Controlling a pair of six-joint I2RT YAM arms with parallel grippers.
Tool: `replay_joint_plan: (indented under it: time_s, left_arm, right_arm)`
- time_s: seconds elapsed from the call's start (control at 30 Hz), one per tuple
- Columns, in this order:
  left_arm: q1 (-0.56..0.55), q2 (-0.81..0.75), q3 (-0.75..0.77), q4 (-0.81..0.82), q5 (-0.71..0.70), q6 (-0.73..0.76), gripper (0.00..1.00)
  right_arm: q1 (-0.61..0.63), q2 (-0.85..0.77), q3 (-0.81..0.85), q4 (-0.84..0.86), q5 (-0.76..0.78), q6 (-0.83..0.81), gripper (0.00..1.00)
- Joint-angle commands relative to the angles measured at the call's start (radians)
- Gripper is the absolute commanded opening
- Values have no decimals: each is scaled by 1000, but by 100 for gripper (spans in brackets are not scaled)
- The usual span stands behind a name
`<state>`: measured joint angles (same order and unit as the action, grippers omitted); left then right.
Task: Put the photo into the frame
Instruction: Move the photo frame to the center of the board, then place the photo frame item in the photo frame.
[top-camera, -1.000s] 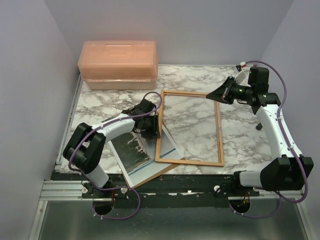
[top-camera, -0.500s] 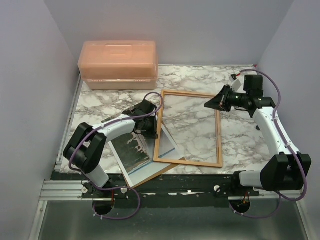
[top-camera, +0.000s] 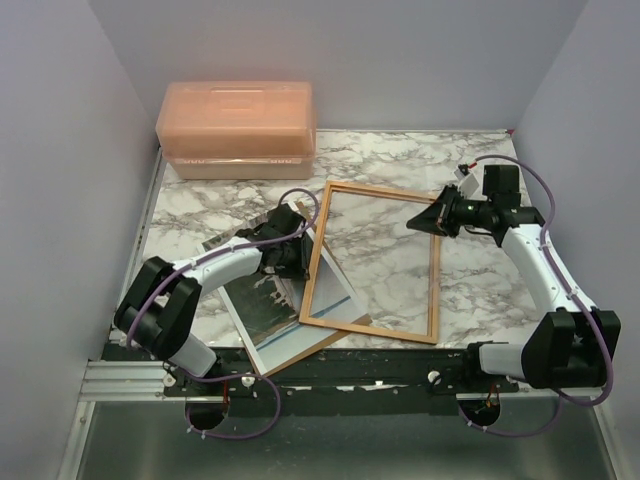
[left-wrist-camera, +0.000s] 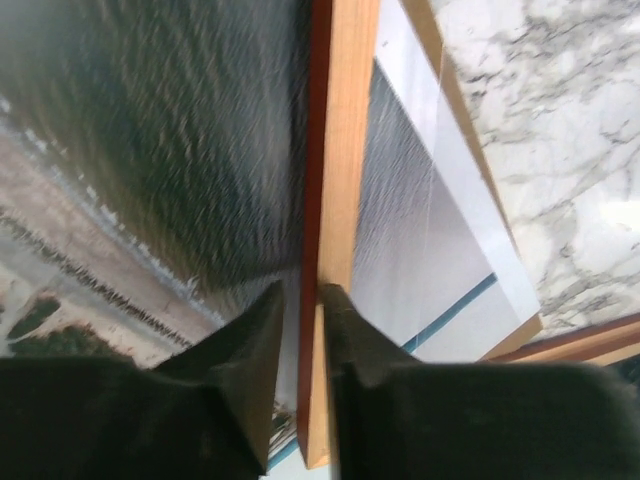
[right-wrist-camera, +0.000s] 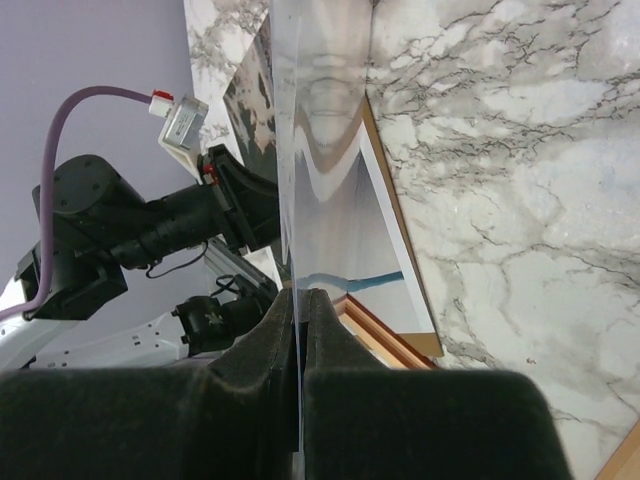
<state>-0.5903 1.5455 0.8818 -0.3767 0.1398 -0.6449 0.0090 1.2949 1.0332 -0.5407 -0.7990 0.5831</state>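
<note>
Left gripper (left-wrist-camera: 300, 300): I clamp the frame (top-camera: 370, 329) by its left rail | right gripper (right-wrist-camera: 298, 295): I pinch the clear sheet (right-wrist-camera: 320, 150) by its edge | photo (top-camera: 262, 305): near the worktop's (top-camera: 400, 155) near-left corner, partly under the frame | probably light, floppy, creasable; I'd take an exposed edge.

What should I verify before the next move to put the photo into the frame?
1. Left tool shut on the frame rail: ok.
2. Right tool shut on the clear sheet edge: ok.
3. Photo uncovered: not ok, the frame rail crosses over it.
4. One tool free for the photo: not ok, both are holding.
5. Frame lying flat: cannot tell.
</note>
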Motion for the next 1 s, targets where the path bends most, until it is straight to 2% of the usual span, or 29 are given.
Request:
replay_joint_plan:
  time_s: [0.0,0.1,0.23,0.97]
  left_arm:
    - [20,-67,-53,-41,-5,21,29]
    - [37,-103,-78,-6,52,7,35]
    - [50,-109,-84,9,70,5,36]
    - [56,-19,-76,80,116,-6,27]
  right_arm:
    - [-3,-31,-28,72,-34,50,1]
    - [-2,-39,-34,88,-23,69,1]
    - [-2,-54,-53,128,-27,107,0]
    - [-3,-73,-80,196,6,181,0]
